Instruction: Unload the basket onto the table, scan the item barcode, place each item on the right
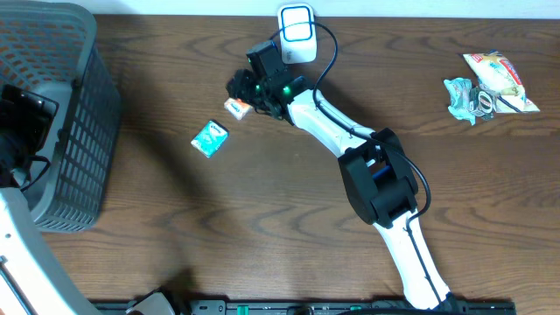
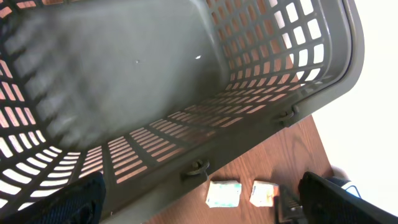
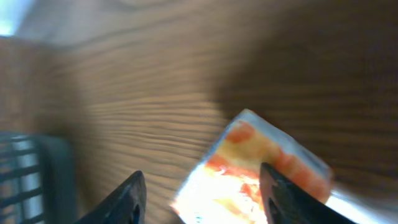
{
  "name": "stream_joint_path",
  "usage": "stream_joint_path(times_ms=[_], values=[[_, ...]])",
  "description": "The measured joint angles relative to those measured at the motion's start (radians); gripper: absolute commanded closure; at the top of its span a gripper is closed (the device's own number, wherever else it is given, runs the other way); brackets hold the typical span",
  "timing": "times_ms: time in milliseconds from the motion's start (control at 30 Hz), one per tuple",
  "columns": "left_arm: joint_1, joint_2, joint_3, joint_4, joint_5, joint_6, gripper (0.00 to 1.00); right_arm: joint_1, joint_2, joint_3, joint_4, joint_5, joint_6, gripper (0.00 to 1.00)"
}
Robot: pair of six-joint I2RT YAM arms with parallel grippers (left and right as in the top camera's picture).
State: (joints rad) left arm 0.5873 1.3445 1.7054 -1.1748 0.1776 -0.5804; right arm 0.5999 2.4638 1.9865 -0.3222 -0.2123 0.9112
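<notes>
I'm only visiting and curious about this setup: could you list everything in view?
Table: one, dark brown wood, under everything.
Basket: one, grey, slotted, table's left end.
Teal packet: one, teal and white, right of the basket.
Orange packet: one, orange and white, just beyond the teal packet.
White device: one, blue ring, far edge, probably the scanner.
Crumpled wrapper: one, pale blue, right end.
Snack bag: one, white, red and yellow, touching the wrapper.
Left gripper: one, black, open, over the basket.
Right gripper: one, black, open, astride the orange packet.

The right arm (image 1: 328, 122) stretches far forward, right pincer (image 3: 202, 196) tipped low with fingers apart; the left pincer (image 2: 199, 205) gapes wide.
</notes>
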Motion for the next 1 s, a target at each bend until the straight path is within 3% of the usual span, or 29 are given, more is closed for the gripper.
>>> stream_joint_path(times_ms=[200, 333, 733, 1000], values=[[0.0, 0.0, 0.0, 0.0, 0.0, 0.0, 0.02, -0.001, -0.001, 0.018, -0.157, 0.052, -0.049, 0.64], [0.0, 0.0, 0.0, 0.0, 0.0, 0.0, 0.02, -0.006, -0.022, 0.03, -0.307, 0.068, -0.086, 0.65], [0.0, 0.0, 0.0, 0.0, 0.0, 0.0, 0.02, -0.022, -0.088, 0.018, -1.049, 0.367, -0.193, 0.73], [0.0, 0.0, 0.0, 0.0, 0.0, 0.0, 0.02, -0.021, -0.096, 0.005, -1.204, 0.475, -0.2, 0.73]])
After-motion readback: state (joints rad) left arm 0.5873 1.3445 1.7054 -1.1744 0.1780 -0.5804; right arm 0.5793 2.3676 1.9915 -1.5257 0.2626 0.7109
